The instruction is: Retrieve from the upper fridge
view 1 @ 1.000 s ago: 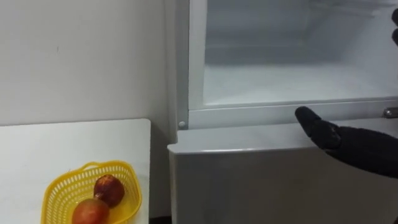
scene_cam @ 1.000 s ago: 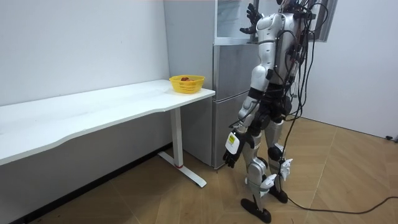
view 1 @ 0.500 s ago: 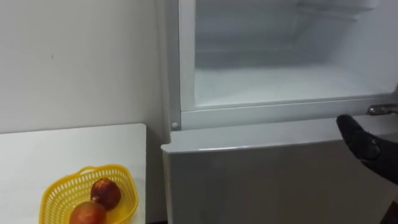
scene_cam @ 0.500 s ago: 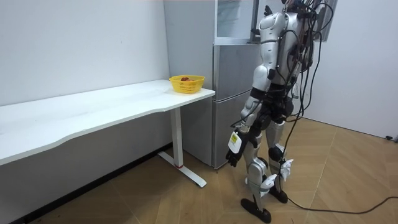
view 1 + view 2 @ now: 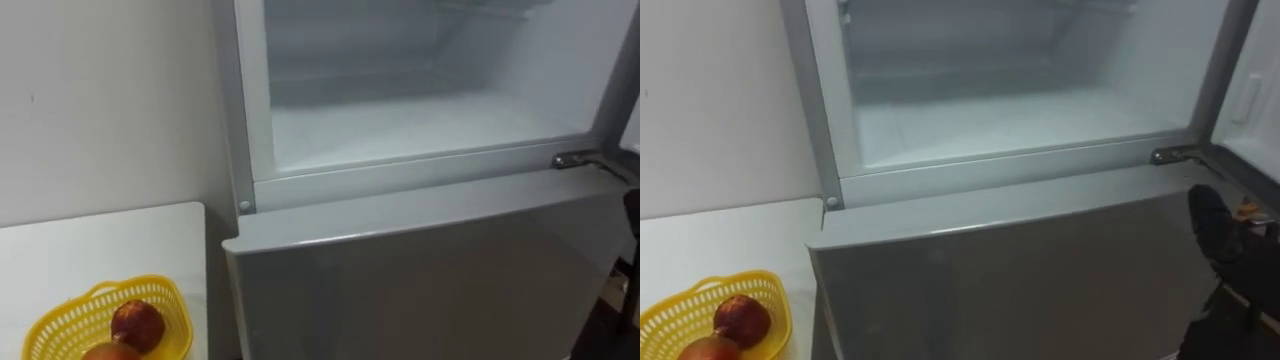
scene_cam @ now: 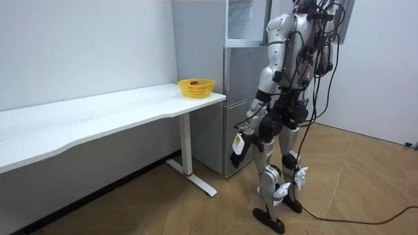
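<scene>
Upper compartment (image 5: 400, 130) stands open w/ its white floor bare to the camera. The fruit, two red pieces (image 5: 138, 325), lie in the yellow basket (image 5: 172, 318) on the white table (image 5: 90, 250), left of the fridge.

Vs 0.5 s ago: the whole eye picture has slid left, so that's the camera turning, not the fridge. The right hand (image 5: 1212, 228) has pulled back from the sill (image 5: 420, 172) and is now low at the far right, off the fridge front. In the room view that arm, raised at the compartment 1 s ago, is no longer up there. The left hand (image 6: 238, 145) has swung a little fwd beside the thigh.

Right hand: one digit points up, apart from the others lower down, holding nothing and touching nothing. Left hand hangs by the thigh; can't tell if it's open or closed.

Edges: sill runs just above the top edge of the shut grey lower door (image 5: 420, 280). Metal hinge (image 5: 572, 159) sits at the sill's right end, w/ the open upper door (image 5: 1255, 95) beyond it, near the right hand. Table edge is just beside the fridge's left side, w/ a narrow gap btwn them. Robot stands facing the fridge w/ the table on its left.
</scene>
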`<state>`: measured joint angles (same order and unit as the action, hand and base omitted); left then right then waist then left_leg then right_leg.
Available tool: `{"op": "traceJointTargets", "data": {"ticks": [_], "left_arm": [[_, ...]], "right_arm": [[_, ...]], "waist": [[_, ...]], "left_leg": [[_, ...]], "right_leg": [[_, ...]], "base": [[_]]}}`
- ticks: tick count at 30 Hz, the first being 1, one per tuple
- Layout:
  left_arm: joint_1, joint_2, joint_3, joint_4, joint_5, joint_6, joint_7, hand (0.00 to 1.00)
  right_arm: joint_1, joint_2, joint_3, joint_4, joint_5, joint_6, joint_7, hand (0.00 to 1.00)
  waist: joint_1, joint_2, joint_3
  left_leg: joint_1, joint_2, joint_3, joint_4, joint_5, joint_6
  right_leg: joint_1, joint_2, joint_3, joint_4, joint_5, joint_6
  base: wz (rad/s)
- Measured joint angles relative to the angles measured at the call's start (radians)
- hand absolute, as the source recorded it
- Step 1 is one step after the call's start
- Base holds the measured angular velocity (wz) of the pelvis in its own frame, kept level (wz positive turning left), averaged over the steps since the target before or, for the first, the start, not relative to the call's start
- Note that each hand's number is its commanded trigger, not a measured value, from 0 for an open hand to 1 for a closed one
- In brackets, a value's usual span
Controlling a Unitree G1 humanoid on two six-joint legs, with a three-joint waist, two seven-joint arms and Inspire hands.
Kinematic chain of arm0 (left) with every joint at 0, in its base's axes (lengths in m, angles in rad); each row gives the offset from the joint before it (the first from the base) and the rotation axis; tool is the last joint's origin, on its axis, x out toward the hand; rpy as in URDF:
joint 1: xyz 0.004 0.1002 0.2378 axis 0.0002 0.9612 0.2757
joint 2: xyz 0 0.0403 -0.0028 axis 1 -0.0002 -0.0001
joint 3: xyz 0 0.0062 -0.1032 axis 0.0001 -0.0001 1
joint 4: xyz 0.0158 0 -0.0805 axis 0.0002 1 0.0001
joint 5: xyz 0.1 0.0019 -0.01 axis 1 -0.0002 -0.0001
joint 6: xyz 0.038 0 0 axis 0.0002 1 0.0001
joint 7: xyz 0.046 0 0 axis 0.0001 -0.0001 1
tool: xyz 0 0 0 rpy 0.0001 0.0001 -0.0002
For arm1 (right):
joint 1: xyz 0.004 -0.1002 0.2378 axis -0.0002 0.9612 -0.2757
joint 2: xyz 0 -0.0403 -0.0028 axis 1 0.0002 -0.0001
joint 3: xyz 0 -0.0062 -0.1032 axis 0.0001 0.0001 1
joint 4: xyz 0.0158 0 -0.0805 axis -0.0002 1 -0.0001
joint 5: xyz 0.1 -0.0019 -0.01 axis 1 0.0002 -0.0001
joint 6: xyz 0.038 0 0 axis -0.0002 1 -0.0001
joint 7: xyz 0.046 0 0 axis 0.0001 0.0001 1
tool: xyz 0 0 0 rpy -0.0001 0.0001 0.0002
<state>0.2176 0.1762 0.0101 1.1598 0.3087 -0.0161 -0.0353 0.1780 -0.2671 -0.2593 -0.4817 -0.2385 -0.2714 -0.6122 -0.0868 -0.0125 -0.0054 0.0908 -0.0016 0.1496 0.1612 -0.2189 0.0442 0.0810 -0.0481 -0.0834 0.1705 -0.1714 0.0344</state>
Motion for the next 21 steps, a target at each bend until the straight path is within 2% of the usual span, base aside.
{"op": "traceJointTargets", "data": {"ticks": [4,7,10,11,12,15,19,21], "left_arm": [[0.001,0.004,-0.007,0.0,-0.002,0.0,0.013,0.0],[-0.005,0.005,-0.023,0.0,-0.003,0.001,0.021,0.0],[-0.009,0.005,-0.027,0.001,-0.002,0.001,0.021,0.0],[-0.008,0.005,-0.036,0.001,-0.002,0.002,0.022,0.0],[-0.01,0.003,-0.046,0.0,-0.002,0.003,0.022,0.0],[-0.012,0.001,-0.06,-0.001,-0.002,0.009,0.02,0.0],[-0.012,0.001,-0.076,-0.007,-0.001,0.013,0.003,0.0],[-0.008,0.001,-0.076,-0.007,-0.001,0.016,-0.004,0.0]], "right_arm": [[0.056,0.0,0.005,0.004,0.002,0.002,0.028,0.0],[0.085,0.0,0.034,0.022,0.002,0.002,0.046,0.0],[0.09,0.004,0.049,0.064,0.005,0.004,0.066,0.0],[0.096,0.004,0.06,0.081,0.007,0.006,0.078,0.0],[0.107,0.005,0.074,0.09,0.009,0.015,0.088,0.0],[0.122,0.01,0.106,0.127,0.01,0.04,0.123,0.0],[0.122,0.03,0.125,0.179,0.046,0.081,0.189,0.0],[0.122,0.032,0.141,0.179,0.061,0.088,0.214,0.0]], "waist": [[0.002,-0.003,-0.0009],[0.007,0.005,0.0018],[0.006,0.01,0.0],[0.007,0.014,-0.0031],[0.007,0.017,-0.0066],[0.007,0.032,-0.0068],[0.011,0.03,-0.0038],[0.012,0.028,-0.002]], "left_leg": [[0.007,0.0,0.007,-0.01,0.0,0.0],[0.002,0.001,0.013,-0.012,0.0,0.0],[-0.01,0.001,0.013,-0.011,0.0,0.0],[-0.012,0.001,0.015,-0.011,0.0,0.0],[-0.013,0.001,0.016,-0.011,0.0,0.0],[-0.012,0.001,0.016,-0.011,0.0,0.0],[-0.01,0.002,0.022,-0.01,0.0,0.0],[-0.008,0.003,0.031,-0.01,0.0,0.0]], "right_leg": [[0.0,0.0,0.002,0.001,0.0,0.0],[-0.009,0.0,0.003,0.001,0.0,0.0],[-0.02,0.0,0.003,0.001,0.001,-0.001],[-0.023,0.001,0.004,0.002,0.001,-0.002],[-0.025,0.0,0.003,0.003,0.001,-0.002],[-0.027,0.0,0.003,0.005,0.001,-0.002],[-0.026,0.001,0.008,0.005,0.001,-0.002],[-0.027,0.002,0.014,0.005,0.001,-0.002]], "base": [[-0.05],[-0.06],[0.0],[-0.03],[0.0],[0.0],[-0.02],[-0.1]]}}
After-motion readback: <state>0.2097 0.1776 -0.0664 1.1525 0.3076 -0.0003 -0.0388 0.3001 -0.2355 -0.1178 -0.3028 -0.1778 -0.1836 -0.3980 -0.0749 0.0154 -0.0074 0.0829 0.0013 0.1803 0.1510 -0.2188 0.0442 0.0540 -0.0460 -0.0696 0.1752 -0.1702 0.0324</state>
